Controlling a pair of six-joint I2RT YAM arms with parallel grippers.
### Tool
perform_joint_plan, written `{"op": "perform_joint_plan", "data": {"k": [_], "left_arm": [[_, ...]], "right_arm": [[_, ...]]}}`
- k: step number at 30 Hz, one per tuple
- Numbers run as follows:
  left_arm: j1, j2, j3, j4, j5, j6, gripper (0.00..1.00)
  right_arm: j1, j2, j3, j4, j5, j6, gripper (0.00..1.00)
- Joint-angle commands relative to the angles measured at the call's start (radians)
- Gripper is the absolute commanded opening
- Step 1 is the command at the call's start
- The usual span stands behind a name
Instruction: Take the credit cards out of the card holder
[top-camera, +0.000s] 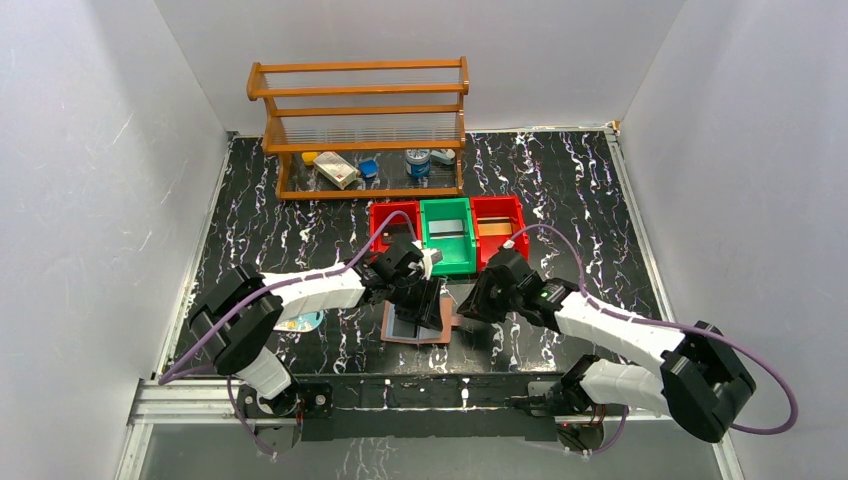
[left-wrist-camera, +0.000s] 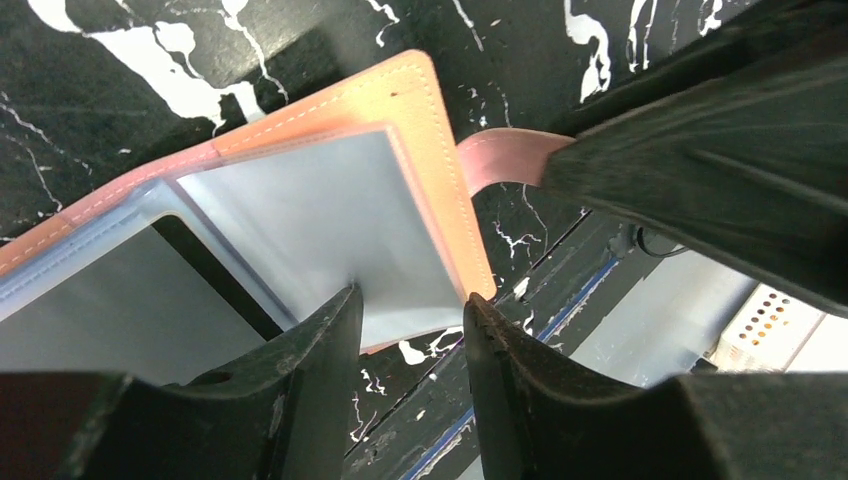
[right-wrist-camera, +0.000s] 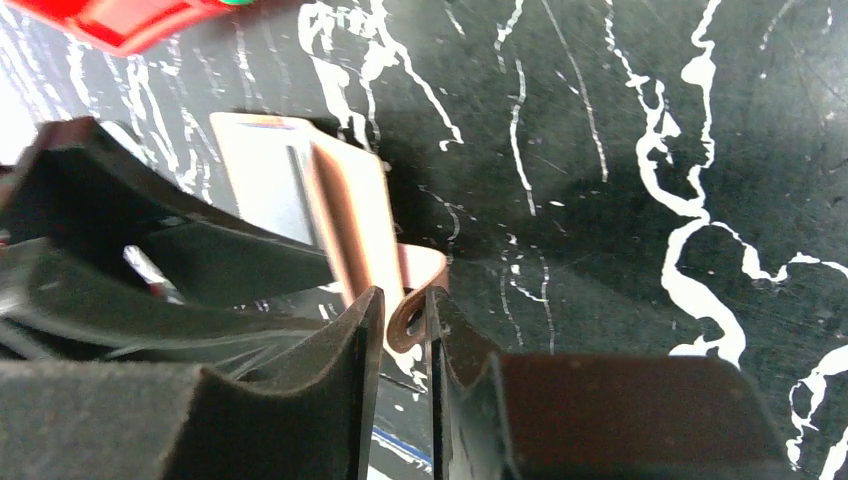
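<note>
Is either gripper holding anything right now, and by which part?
The right gripper pinches the card holder by its snap tab. The left gripper stands open over the edge of a clear pocket, gripping nothing.

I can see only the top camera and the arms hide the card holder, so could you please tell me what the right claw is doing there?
Observer: The right wrist view shows the right claw with the snap tab of the card holder between its fingers. It is gripping the tab.
Operator: Thank you. And the left claw?
Observer: The left claw is open, and the edge of a clear pocket lies between its fingers.
Operator: Is a card showing in that pocket?
Observer: In the left wrist view the pocket looks pale and plain, and I can make out no card in it.
</note>
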Motion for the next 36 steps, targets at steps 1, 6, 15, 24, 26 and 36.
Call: {"op": "perform_joint_plan", "data": {"k": [1,6,15,24,26,36], "left_arm": [[-0.006,-0.003,-0.033,-0.008,-0.013,-0.02,0.39],[-0.01,-0.004,-0.046,-0.009,-0.007,-0.021,0.34],[-0.013,-0.018,-0.06,-0.019,-0.011,-0.022,0.3],[-0.015,-0.032,-0.06,-0.026,-0.031,-0.027,0.29],[-0.015,-0.036,-0.059,-0.026,-0.032,-0.029,0.29],[-0.015,-0.101,-0.034,-0.068,-0.098,-0.015,0.29]], "right_arm": [[-0.006,-0.057,0.086,-0.037,0.039,-0.003,0.31],[-0.006,-0.059,0.13,-0.022,0.014,-0.005,0.29],[-0.007,0.003,0.114,0.113,-0.088,0.021,0.22],[-0.007,0.125,0.087,0.266,-0.215,0.07,0.2],[-0.007,0.154,0.083,0.268,-0.217,0.069,0.2],[-0.007,0.319,0.019,0.263,-0.249,0.036,0.21]]}}
